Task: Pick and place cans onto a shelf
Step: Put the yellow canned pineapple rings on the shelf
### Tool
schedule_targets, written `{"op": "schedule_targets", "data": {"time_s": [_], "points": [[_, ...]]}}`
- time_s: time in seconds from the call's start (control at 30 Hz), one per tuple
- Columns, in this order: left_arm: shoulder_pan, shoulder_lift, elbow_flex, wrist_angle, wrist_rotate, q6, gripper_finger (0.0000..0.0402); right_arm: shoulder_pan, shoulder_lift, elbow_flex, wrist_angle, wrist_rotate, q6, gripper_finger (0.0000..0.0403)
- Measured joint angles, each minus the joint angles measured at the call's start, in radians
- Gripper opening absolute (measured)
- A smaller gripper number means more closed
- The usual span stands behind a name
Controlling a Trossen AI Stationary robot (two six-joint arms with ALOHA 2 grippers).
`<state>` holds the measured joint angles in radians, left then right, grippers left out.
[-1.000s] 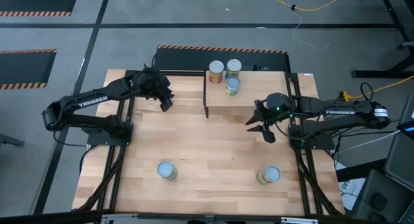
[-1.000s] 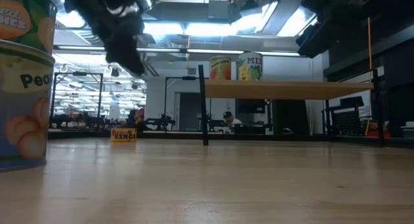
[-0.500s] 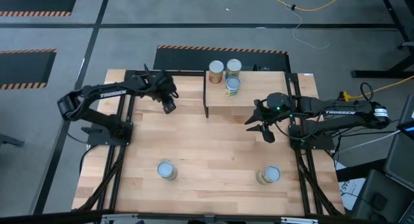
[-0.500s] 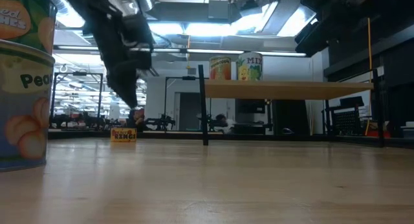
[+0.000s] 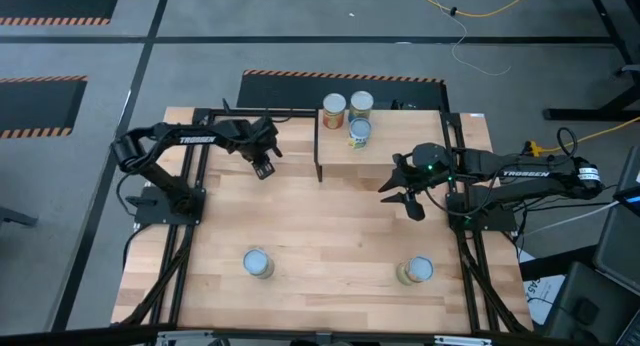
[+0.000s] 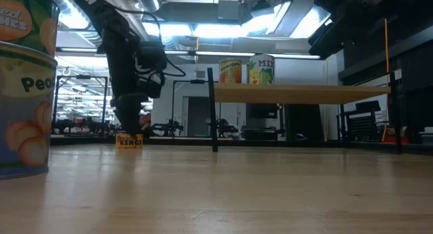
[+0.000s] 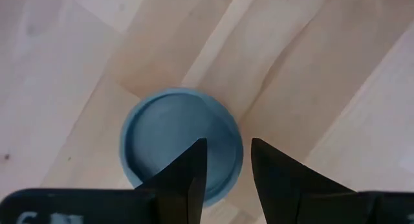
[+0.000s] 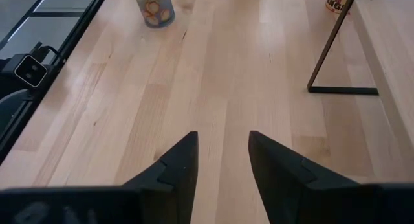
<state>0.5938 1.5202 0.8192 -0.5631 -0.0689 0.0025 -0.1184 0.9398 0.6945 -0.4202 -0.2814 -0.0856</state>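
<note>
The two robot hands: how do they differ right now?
The left hand hangs over a small blue-topped can to the left of the shelf. The right hand is over bare tabletop in front of the shelf, with no can beneath it. The left hand points straight down at the wood, while the right hand is tilted to look across the table. Both are open and hold nothing.

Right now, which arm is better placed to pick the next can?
The left: the left gripper hangs open directly over a blue-topped can. The right gripper, open too, hovers beside the shelf, far from any loose can.
</note>
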Motion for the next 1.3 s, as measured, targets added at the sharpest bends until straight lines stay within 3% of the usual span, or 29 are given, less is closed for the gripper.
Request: {"op": "schedule_targets", "data": {"time_s": [0.3,0.7,1.2,1.3], "points": [[-0.001,0.017,0.000,0.001,-0.004,0.000,0.0101,0.000,0.000,0.000,0.000,0.000,0.000,0.0141],[-0.002,0.017,0.001,0.002,0.000,0.004,0.0007,0.000,0.000,0.000,0.000,0.000,0.000,0.0141],[-0.067,0.016,0.001,-0.012,-0.052,0.008,0.0004,0.000,0.000,0.000,-0.002,0.000,-0.001,0.0141],[-0.091,0.016,0.026,-0.077,-0.048,0.008,0.0003,0.000,0.000,0.000,-0.002,0.000,-0.001,0.0141]]}}
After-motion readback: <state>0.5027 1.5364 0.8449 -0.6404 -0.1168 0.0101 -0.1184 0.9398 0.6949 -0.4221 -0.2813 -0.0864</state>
